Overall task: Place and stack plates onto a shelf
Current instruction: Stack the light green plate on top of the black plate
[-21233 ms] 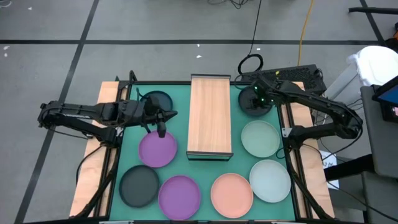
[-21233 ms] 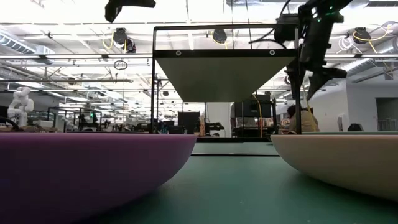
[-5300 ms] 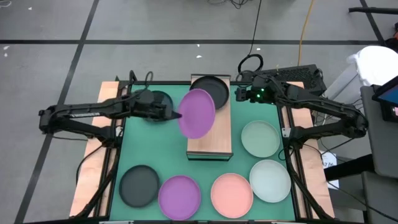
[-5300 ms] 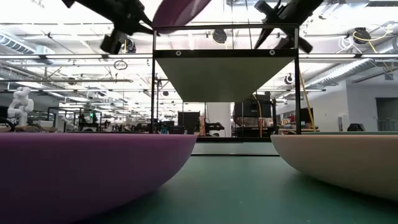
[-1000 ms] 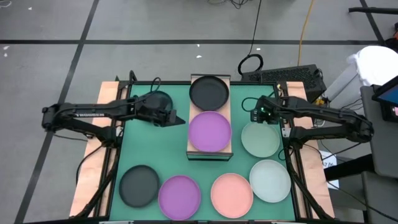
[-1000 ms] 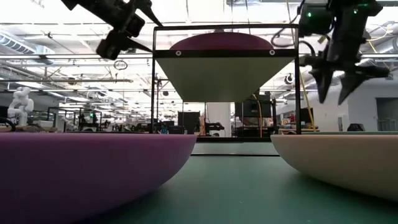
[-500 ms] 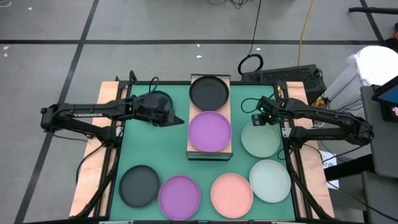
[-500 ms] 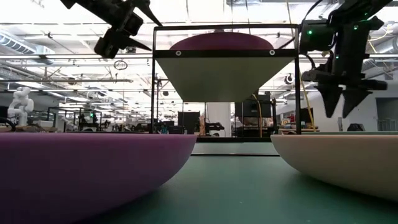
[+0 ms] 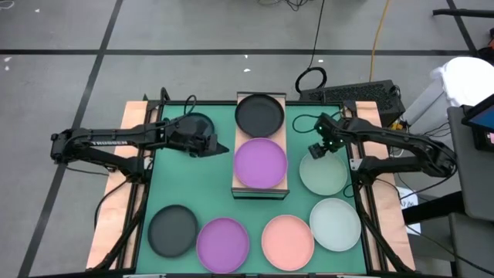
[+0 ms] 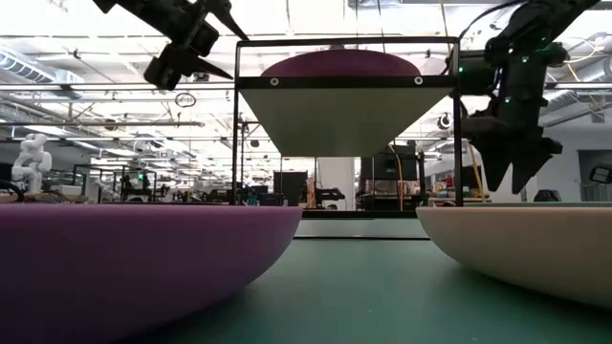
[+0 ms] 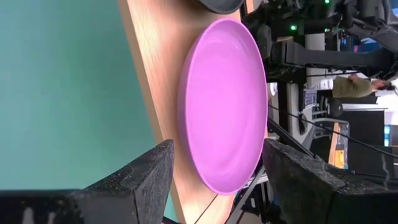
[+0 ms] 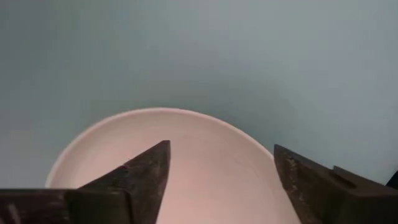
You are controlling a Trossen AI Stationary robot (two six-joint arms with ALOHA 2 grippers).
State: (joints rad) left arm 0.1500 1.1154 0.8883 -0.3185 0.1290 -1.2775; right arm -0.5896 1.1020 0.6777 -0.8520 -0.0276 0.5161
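Two plates on the wooden shelf (image 9: 260, 147): dark grey plate (image 9: 259, 114) at far end, purple plate (image 9: 260, 163) nearer. Right gripper (image 9: 318, 149), jaws wide & empty, hangs over pale green plate's (image 9: 324, 174) rim, prob. to grab it. Left gripper (image 9: 218, 147) open beside shelf.

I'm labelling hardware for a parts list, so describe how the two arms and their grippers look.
Both arms are dark, slim, jointed links. The left arm carries pale lettering along its side; its left gripper has two black, rough-textured, wedge-shaped fingers. The right arm shows a small green light near the wrist; the right gripper has matching dark fingers.
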